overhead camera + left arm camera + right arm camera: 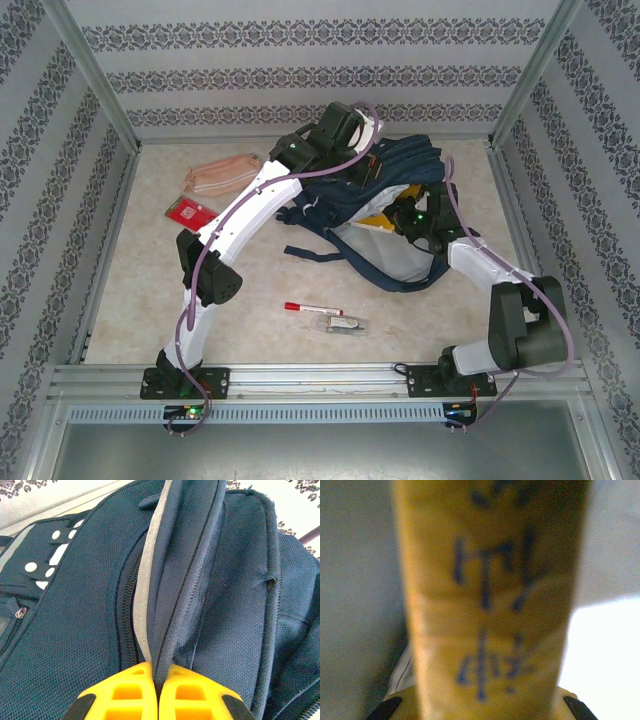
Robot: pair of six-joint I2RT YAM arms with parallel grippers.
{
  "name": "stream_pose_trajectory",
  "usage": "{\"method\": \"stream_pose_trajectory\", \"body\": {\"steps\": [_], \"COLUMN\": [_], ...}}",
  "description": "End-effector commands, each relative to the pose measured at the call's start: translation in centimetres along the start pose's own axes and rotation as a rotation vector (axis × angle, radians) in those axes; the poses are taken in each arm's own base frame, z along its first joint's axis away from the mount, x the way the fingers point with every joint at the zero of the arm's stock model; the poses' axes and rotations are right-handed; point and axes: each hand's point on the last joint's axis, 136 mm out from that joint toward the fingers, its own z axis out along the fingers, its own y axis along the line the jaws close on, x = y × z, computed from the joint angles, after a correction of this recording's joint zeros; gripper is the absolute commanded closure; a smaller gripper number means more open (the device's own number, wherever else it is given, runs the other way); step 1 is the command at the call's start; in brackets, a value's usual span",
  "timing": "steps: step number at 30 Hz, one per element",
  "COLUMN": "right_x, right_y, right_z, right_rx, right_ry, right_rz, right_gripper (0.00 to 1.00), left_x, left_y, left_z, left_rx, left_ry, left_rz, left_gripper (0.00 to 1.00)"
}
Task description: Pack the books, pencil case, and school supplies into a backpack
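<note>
Pinched zip rim of large navy-blue fabric backpack (70, 630) in closed left gripper (157, 672). Clamped thin yellow-orange softcover book (490, 605) in right gripper (413, 215), long axis running toward 9 o'clock into backpack's mouth.

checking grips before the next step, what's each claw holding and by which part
The left claw pinches the backpack by its flap edge beside the zip. The right claw grips the yellow book by one edge.

The left arm (245, 215) stretched far forward over a bent elbow, the left gripper (157, 675) pinched tight; the right arm (480, 265) angled inward, the right gripper (418, 218) clamped, jaws slightly apart
</note>
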Motion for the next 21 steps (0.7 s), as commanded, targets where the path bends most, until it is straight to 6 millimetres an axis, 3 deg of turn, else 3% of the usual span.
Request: {"method": "stream_pose_trajectory", "body": {"steps": [1, 5, 11, 14, 21], "right_x": [-4.2, -3.0, -1.6, -1.0, -0.4], "right_y": [2.3, 4.8, 6.3, 6.9, 8.6], "right_z": [1.1, 2.0, -3.0, -4.3, -2.6], "right_rx": [-0.101, -0.184, -0.12, -0.134, -0.193], "right_ry": [-0.22, -0.12, -0.12, -0.105, -0.05], "right_rz": [0.034, 0.082, 0.08, 0.083, 0.067], "right_gripper": [0.98, 0.99, 0.98, 0.99, 1.0], "left_x": [-5.2, -5.3, -4.8, -4.6, -4.0], "left_y": [-3.5, -3.1, -3.0, -2.8, -2.8], "left_z": [-5.0, -4.8, -4.6, -4.5, -4.1], "left_rx": [0.104, 0.08, 0.075, 0.066, 0.075], "left_ry": [-0.194, -0.197, -0.181, -0.173, -0.157], "left_rz": [-0.011, -0.017, 0.005, 0.007, 0.007], "left_gripper": [1.0, 1.0, 1.0, 1.0, 1.0]}}
